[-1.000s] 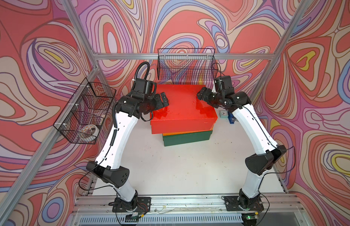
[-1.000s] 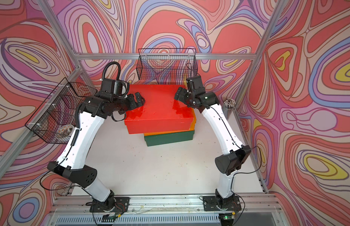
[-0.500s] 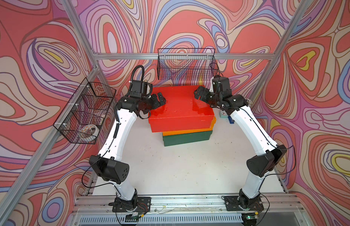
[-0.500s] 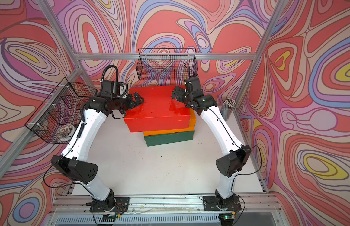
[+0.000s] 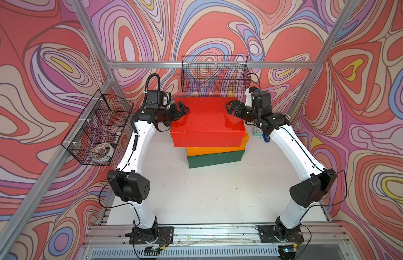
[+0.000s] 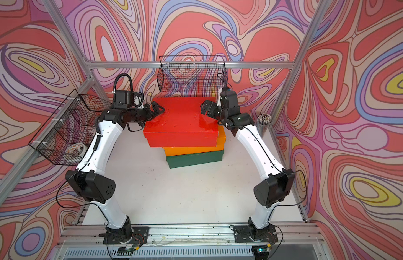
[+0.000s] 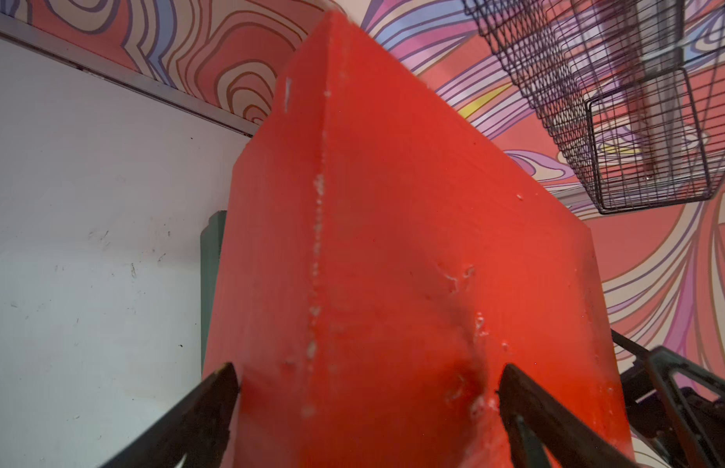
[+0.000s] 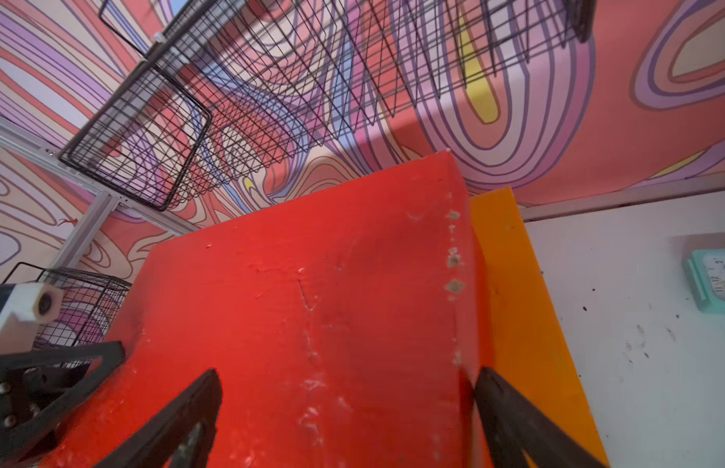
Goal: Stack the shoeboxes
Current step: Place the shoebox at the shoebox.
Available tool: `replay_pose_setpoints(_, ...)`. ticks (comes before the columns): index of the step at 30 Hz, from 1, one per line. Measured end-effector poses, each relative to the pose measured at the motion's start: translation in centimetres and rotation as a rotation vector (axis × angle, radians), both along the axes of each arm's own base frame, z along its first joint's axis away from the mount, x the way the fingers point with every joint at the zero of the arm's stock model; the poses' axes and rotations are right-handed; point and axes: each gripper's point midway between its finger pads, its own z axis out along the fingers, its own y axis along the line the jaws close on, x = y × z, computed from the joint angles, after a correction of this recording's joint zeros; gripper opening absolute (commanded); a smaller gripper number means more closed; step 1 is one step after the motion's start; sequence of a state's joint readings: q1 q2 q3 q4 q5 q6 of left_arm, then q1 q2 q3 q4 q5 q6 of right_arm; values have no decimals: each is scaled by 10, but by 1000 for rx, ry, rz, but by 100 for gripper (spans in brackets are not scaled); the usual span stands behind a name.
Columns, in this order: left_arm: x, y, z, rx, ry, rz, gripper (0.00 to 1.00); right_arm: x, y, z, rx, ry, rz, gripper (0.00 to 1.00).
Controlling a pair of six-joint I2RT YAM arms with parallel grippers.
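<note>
**Shoeboxes, stack of three.** They stand at the back-centre of the white table [image 5: 207,198], below the rear wire basket [image 5: 215,74].
- Green shoebox [image 5: 215,158]: bottom, resting on the table.
- Orange shoebox [image 5: 215,149]: middle, set on the green one.
- Red shoebox [image 5: 207,121]: top, lid on. It is shifted towards the left arm, so it overhangs there and leaves a strip of orange bare on the right arm's side, as the right wrist view shows.

**Left gripper** [image 5: 183,108]. It sits at the red shoebox's left end with its jaws spread apart. In the left wrist view [image 7: 366,372] the fingers straddle the lid's short edge. Whether their tips touch the cardboard cannot be told from that angle.

**Right gripper** [image 5: 229,107]. It sits at the red shoebox's far right end with its jaws wide apart, holding nothing. In the right wrist view [image 8: 347,375] one finger lies over the lid and the other just beside the box's side.

**Sundries.**
- Teal clock [image 5: 256,131], on the table near the right arm.
- Cup of sticks [image 6: 263,121], in the back right corner.
- Side wire basket [image 5: 99,128], on the left wall.
</note>
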State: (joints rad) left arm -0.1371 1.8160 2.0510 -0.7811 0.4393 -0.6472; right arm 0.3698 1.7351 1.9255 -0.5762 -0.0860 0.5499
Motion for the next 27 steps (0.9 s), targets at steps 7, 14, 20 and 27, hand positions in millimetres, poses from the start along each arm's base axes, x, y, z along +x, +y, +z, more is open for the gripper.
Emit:
replay_pose_setpoints(7, 5, 3, 0, 6, 15, 9, 99, -16, -17, 32, 0, -112, -49, 98)
replay_pose_setpoints(14, -8, 10, 6, 32, 15, 26, 100, -28, -28, 41, 0, -149, -82, 98)
replay_pose_setpoints(20, -61, 22, 39, 45, -60, 51, 100, -60, -36, 45, 27, -161, -73, 98)
replay_pose_setpoints(27, -136, 33, 53, 26, -162, 65, 100, -112, -17, 70, 72, -232, 12, 98)
